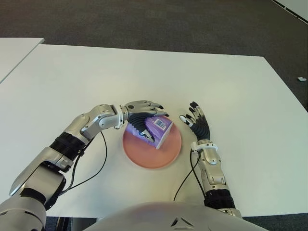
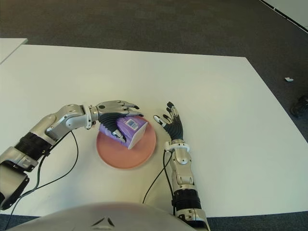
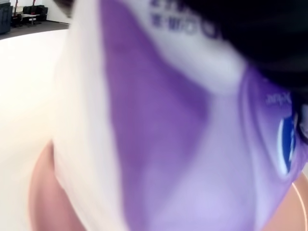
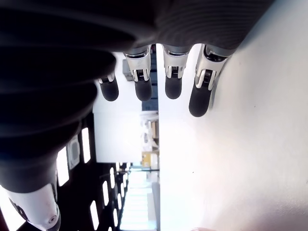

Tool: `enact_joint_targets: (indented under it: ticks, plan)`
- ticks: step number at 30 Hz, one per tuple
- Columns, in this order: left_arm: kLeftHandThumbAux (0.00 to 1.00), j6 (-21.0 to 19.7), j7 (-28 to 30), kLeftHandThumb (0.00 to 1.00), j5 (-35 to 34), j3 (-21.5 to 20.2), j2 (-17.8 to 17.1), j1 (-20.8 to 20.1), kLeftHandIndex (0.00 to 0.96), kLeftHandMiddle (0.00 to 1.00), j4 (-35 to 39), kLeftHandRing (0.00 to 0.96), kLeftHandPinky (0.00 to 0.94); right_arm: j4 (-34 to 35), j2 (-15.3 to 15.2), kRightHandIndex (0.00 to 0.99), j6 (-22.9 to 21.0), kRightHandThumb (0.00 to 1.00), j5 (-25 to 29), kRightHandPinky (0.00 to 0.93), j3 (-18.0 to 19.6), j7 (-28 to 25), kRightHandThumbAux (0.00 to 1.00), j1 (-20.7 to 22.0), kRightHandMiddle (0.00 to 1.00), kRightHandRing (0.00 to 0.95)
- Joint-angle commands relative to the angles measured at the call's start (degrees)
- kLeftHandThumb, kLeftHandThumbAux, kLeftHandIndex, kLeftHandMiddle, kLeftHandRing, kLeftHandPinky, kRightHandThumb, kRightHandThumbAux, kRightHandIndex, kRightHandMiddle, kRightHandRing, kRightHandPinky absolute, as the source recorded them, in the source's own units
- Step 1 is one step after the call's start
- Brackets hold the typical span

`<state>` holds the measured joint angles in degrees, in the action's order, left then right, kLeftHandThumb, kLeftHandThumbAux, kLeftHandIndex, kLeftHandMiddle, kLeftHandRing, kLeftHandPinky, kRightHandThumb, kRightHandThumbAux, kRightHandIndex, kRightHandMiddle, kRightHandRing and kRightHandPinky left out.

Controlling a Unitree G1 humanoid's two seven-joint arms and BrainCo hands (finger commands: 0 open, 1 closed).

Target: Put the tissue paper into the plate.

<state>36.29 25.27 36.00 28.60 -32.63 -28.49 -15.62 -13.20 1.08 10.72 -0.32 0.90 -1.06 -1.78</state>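
A purple and white tissue pack (image 1: pixel 160 129) sits tilted over the back part of the pink plate (image 1: pixel 155 158), and it fills the left wrist view (image 3: pixel 168 144). My left hand (image 1: pixel 150 118) reaches in from the left. Its fingers lie over the top of the pack and its thumb lies over the pack's near side. Whether the pack's lower edge touches the plate is hidden. My right hand (image 1: pixel 196 122) shows just right of the plate with its fingers (image 4: pixel 139 86) spread and nothing in them.
The white table (image 1: pixel 144 72) stretches wide behind and to both sides of the plate. A second white table (image 1: pixel 14 50) stands at the far left. Black cables (image 1: pixel 103 159) hang from both forearms near the front edge. Dark carpet lies beyond.
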Motion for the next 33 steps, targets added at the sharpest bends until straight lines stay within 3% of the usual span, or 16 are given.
enact_joint_targets:
  ticks: [1, 19, 33]
  plan:
    - [0.375, 0.9, 1.4, 0.0, 2.1, 2.5, 0.2, 0.6, 0.0, 0.0, -2.7, 0.0, 0.0, -2.5, 0.4, 0.0, -3.3, 0.034, 0.3, 0.049, -0.2, 0.1, 0.693, -2.6, 0.0, 0.003]
    - [0.373, 5.4, -0.8, 0.0, -0.9, 0.7, -1.0, -0.2, 0.0, 0.0, -3.9, 0.0, 0.0, -3.2, 0.5, 0.0, -2.5, 0.035, 0.0, 0.054, -0.6, -0.1, 0.703, -2.4, 0.004, 0.008]
    - [0.405, 3.8, -1.4, 0.0, -2.7, -2.8, -0.6, 1.6, 0.0, 0.0, -0.4, 0.0, 0.0, -3.8, 0.5, 0.0, -1.6, 0.032, 0.6, 0.056, -0.7, -0.6, 0.717, -2.1, 0.004, 0.013]
